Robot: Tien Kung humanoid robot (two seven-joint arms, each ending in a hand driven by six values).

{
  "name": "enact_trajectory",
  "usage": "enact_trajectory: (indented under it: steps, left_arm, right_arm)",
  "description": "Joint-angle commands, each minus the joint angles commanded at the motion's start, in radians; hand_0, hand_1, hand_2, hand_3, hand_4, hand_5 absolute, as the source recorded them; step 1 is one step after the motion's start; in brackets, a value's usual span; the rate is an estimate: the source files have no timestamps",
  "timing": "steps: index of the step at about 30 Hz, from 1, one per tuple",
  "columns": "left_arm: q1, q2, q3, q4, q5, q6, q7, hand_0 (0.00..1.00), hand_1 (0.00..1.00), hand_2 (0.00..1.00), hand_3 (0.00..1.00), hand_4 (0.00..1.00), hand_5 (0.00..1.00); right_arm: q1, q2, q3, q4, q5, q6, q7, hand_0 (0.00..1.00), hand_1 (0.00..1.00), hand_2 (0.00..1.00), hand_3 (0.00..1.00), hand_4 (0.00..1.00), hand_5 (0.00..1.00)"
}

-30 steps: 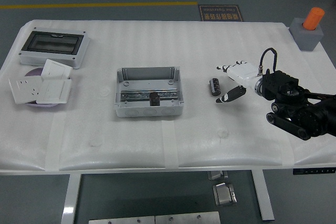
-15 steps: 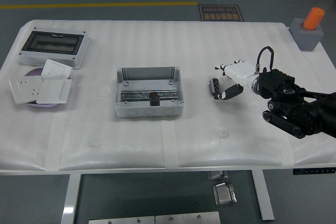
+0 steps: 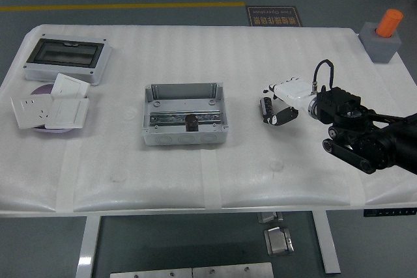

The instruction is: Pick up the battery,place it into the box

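A small dark cylindrical battery [image 3: 266, 107] lies on the white table, right of the grey open box [image 3: 184, 114]. A dark part [image 3: 191, 122] sits inside the box near its front wall. My right hand [image 3: 276, 104] reaches in from the right, its white palm over the battery and its fingers spread around it, thumb just below it. I cannot see it gripped. The left arm is out of view.
A grey cover with a dark window [image 3: 66, 59] lies at the back left. White switch plates [image 3: 51, 108] lie on a purple disc at the left. A grey block with an orange cylinder [image 3: 384, 36] stands at the back right.
My right hand has moved left, closing in over the battery. The battery and the box have not moved.
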Motion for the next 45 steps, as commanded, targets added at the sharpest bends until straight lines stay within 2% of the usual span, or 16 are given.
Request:
enact_trajectory:
  steps: [5, 6, 11, 12, 17, 18, 26, 29, 32, 35, 41, 45]
  left_arm:
    - [0.0, -0.001, 0.003, 0.0, -0.002, 0.001, -0.003, 0.541, 0.636, 0.449, 0.541, 0.497, 0.375]
    - [0.0, -0.001, 0.003, 0.0, -0.002, 0.001, -0.004, 0.541, 0.636, 0.45, 0.541, 0.499, 0.379]
    - [0.001, 0.0, 0.003, 0.0, -0.003, 0.002, -0.006, 0.541, 0.636, 0.45, 0.541, 0.499, 0.379]
    - [0.001, 0.0, 0.005, 0.0, -0.005, 0.003, -0.007, 0.537, 0.634, 0.447, 0.541, 0.499, 0.382]
    - [0.001, -0.001, 0.012, 0.0, -0.011, 0.003, -0.009, 0.537, 0.634, 0.447, 0.541, 0.499, 0.382]
    - [0.001, -0.002, 0.012, 0.0, -0.011, 0.004, -0.009, 0.536, 0.634, 0.447, 0.542, 0.499, 0.385]
    - [0.001, 0.0, 0.015, 0.0, -0.012, 0.006, -0.013, 0.534, 0.634, 0.446, 0.54, 0.5, 0.388]
    - [0.001, -0.001, 0.016, 0.0, -0.012, 0.007, -0.014, 0.534, 0.634, 0.446, 0.54, 0.5, 0.388]
    - [0.003, -0.002, 0.013, 0.0, -0.009, 0.007, -0.014, 0.534, 0.632, 0.446, 0.54, 0.5, 0.39]
    - [0.006, -0.004, 0.002, 0.0, 0.002, 0.006, -0.01, 0.534, 0.632, 0.446, 0.54, 0.5, 0.39]
    - [0.007, -0.003, -0.009, 0.0, 0.012, 0.006, -0.007, 0.532, 0.632, 0.446, 0.54, 0.5, 0.391]
    - [0.009, -0.005, -0.009, 0.0, 0.012, 0.005, -0.006, 0.532, 0.631, 0.446, 0.54, 0.501, 0.391]
  right_arm:
    - [-0.005, 0.002, 0.008, 0.0, -0.014, 0.006, 0.004, 0.93, 0.718, 0.726, 0.856, 0.81, 0.533]
    - [-0.006, 0.002, 0.01, 0.0, -0.018, 0.007, 0.005, 0.928, 0.704, 0.71, 0.784, 0.788, 0.526]
    - [-0.01, 0.003, 0.016, 0.0, -0.031, 0.015, 0.007, 0.928, 0.704, 0.71, 0.784, 0.788, 0.526]
    - [-0.01, 0.003, 0.017, 0.001, -0.034, 0.016, 0.007, 0.914, 0.684, 0.685, 0.688, 0.688, 0.463]
    - [-0.014, 0.003, 0.021, 0.001, -0.04, 0.017, 0.011, 0.914, 0.684, 0.685, 0.688, 0.688, 0.463]
    - [-0.014, 0.003, 0.021, 0.001, -0.041, 0.017, 0.011, 0.903, 0.679, 0.667, 0.666, 0.578, 0.37]
    - [-0.013, 0.001, 0.023, 0.004, -0.046, 0.01, 0.018, 0.886, 0.668, 0.657, 0.662, 0.554, 0.35]
    - [-0.013, -0.009, 0.005, 0.02, -0.025, -0.017, 0.015, 0.886, 0.668, 0.657, 0.662, 0.554, 0.35]
    - [-0.013, -0.035, -0.027, 0.066, 0.018, -0.074, 0.002, 0.883, 0.664, 0.653, 0.659, 0.552, 0.347]
    - [-0.02, -0.071, 0.02, 0.132, 0.025, -0.111, -0.016, 0.883, 0.664, 0.653, 0.659, 0.552, 0.347]
    - [-0.061, -0.123, 0.157, 0.285, 0.012, -0.111, -0.054, 0.876, 0.66, 0.649, 0.658, 0.554, 0.346]
    - [-0.098, -0.12, 0.252, 0.392, 0.002, -0.103, -0.064, 0.874, 0.656, 0.647, 0.659, 0.559, 0.351]
